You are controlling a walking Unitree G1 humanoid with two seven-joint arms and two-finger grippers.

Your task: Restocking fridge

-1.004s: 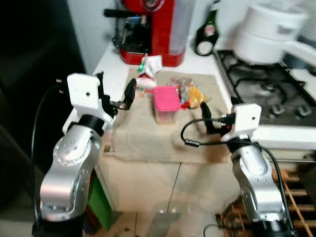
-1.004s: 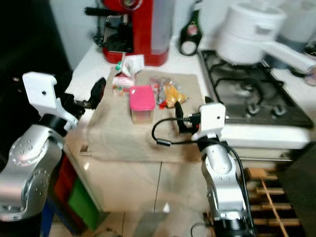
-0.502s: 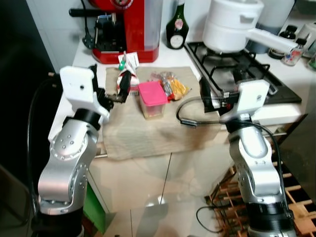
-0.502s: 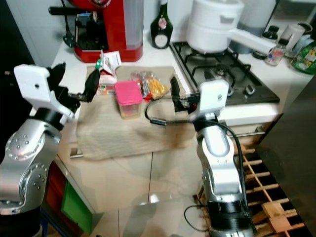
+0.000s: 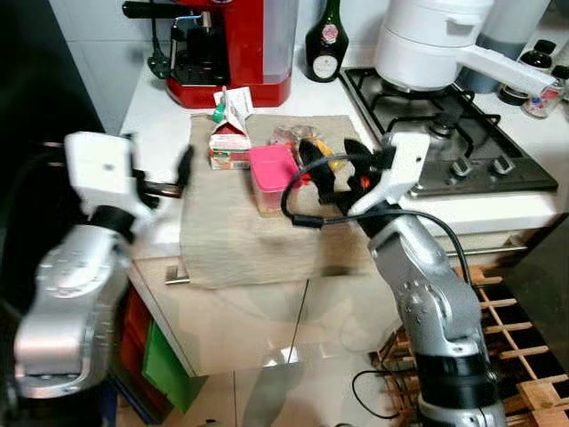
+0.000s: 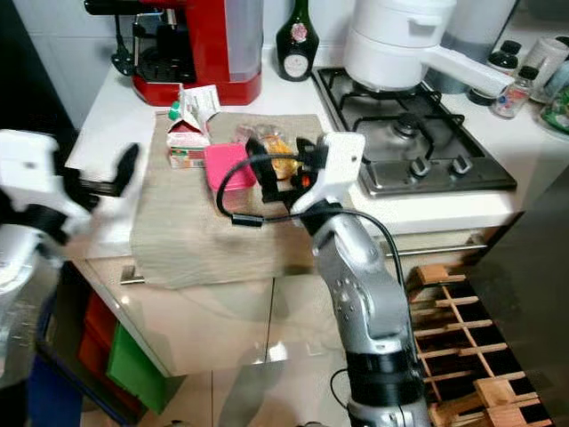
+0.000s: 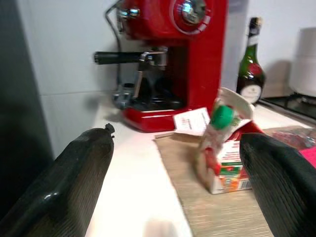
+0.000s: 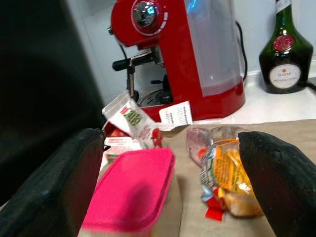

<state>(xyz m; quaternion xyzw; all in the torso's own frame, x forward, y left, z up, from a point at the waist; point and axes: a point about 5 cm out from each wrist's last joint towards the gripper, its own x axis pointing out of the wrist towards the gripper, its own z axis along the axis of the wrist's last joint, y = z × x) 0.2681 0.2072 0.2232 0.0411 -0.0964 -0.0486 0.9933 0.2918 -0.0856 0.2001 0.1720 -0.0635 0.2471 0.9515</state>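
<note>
Right hand moved over beige mat, white counter, gas hob

The cream oval label on the dark green glass bottle seems to read "D.O.M"; print on the white paper tag and small carton is too blurred to read.

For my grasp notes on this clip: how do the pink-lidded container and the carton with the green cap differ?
The pink-lidded container is a low clear tub under a flat pink lid; the carton is a taller printed box with a torn-open gable top and a green cap. The container sits nearer the counter's front edge and the open right gripper; the carton stands behind it, towards the espresso machine. Both rest on the beige cloth.
</note>
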